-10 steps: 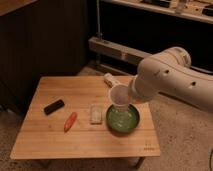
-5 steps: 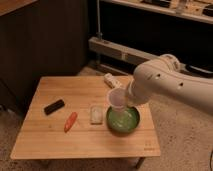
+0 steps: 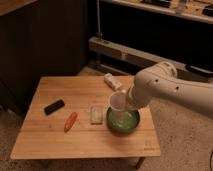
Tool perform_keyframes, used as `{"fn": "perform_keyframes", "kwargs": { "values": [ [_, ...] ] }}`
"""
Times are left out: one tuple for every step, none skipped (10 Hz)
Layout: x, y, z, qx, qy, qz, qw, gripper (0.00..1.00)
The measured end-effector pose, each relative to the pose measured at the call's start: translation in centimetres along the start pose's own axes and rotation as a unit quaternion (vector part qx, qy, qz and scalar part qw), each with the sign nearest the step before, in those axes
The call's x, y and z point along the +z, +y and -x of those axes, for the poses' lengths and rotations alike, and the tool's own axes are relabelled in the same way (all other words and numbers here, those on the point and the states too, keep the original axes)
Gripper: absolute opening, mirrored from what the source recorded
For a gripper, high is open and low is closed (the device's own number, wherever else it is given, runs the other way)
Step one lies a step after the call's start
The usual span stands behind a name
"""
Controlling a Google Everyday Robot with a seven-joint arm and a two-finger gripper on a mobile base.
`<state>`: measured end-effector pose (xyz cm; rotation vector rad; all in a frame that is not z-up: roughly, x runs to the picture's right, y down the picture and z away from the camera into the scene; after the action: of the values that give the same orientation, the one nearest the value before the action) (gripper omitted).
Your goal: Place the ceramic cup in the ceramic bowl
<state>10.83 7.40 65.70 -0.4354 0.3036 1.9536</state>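
Camera view looks down on a speckled floor (image 3: 185, 145) and a low wooden bench (image 3: 75, 92) standing before dark shelving (image 3: 140, 55). White robot arm (image 3: 170, 90) reaches in from the right, over the bench's right end.

Bowl (image 3: 125, 126), green and round, sits upright on the right part of the bench, about midway between the front and rear edges.

Cup (image 3: 117, 101), white and plain, is at the arm's tip, mouth up, above the bowl's rear left part. Its base overlaps the bowl's inside in this view. Whether it touches the bowl cannot be told.

Gripper (image 3: 127, 101) is at the cup's right side, mostly hidden by the arm and the cup. Its fingers are closed on the cup.

White packet (image 3: 96, 114) lies flat just left of the bowl, apart from it. White bottle lies near the rear edge, behind the cup.

Black block (image 3: 54, 106) lies slanted on the left part of the bench. Orange stick-like item (image 3: 70, 121) lies between the black block and the white packet, nearer the front.
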Motion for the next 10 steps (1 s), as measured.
{"fn": "perform_keyframes", "kwargs": {
  "values": [
    [0.2, -0.5, 0.1, 0.003, 0.001, -0.002, 1.0, 0.0],
    [0.5, -1.0, 0.0, 0.003, 0.001, -0.004, 1.0, 0.0],
    [1.2, -1.5, -0.4, 0.004, 0.004, -0.003, 1.0, 0.0],
    [1.9, -1.7, -0.4, 0.006, 0.004, -0.004, 1.0, 0.0],
    [2.4, -1.7, -0.5, 0.005, 0.004, -0.006, 1.0, 0.0],
    [2.5, -1.4, -0.6, 0.005, 0.006, -0.005, 1.0, 0.0],
    [2.7, -1.7, -0.7, 0.007, 0.007, -0.007, 0.9999, 0.0],
    [3.0, -2.3, -0.7, 0.01, 0.007, -0.009, 0.9999, 0.0],
    [3.2, -2.6, -0.7, 0.012, 0.007, -0.009, 0.9999, 0.0],
    [3.5, -2.7, -0.7, 0.012, 0.008, -0.008, 0.9999, 0.0]
  ]
}}
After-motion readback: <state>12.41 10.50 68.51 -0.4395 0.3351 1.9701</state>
